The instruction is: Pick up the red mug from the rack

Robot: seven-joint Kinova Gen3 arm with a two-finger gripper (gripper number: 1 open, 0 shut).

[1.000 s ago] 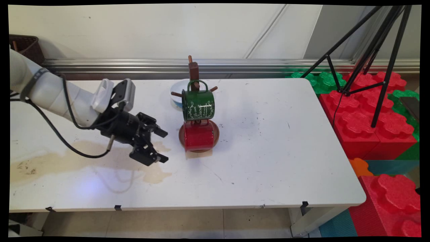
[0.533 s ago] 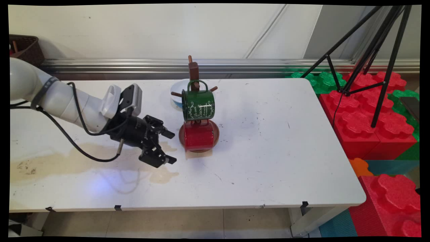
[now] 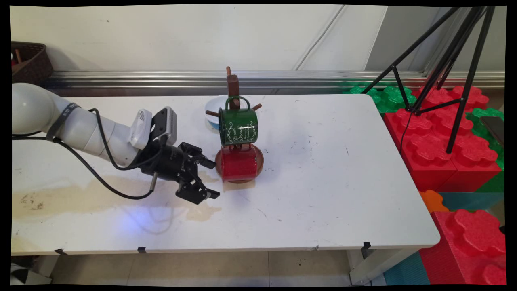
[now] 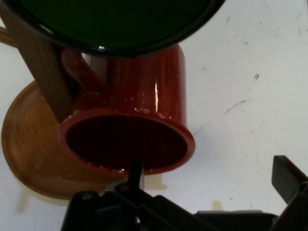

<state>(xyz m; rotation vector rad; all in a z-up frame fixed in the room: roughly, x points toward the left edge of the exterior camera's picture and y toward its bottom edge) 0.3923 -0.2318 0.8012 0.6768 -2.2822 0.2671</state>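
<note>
While the gripper [image 3: 211, 180] stands with its fingers spread apart and nothing between them, it sits just left of the red mug [image 3: 239, 162], level with the mug's open mouth. That mug hangs by its handle low on the wooden mug tree [image 3: 233, 87], just above the tree's round base [image 3: 258, 159]. The hand view looks straight into the mug's rim [image 4: 127, 143], with one finger [image 4: 136, 174] already at the near lip.

To do this well, I judge one finger belongs inside the rim and the other outside the wall; a squeeze across the whole mouth looks too wide for this opening. The wall looks glossy and hard, so the close should be firm and square.

Room is tight above: the green mug [image 3: 238, 125] hangs directly over the red one, near enough that any upward move risks a knock. A white bowl [image 3: 213, 106] sits behind the tree. To the right of the tree the counter [image 3: 323, 169] lies open as far as its right edge — the freest side. Left of it, the arm's own cable [image 3: 101, 182] droops close to the counter.
</note>
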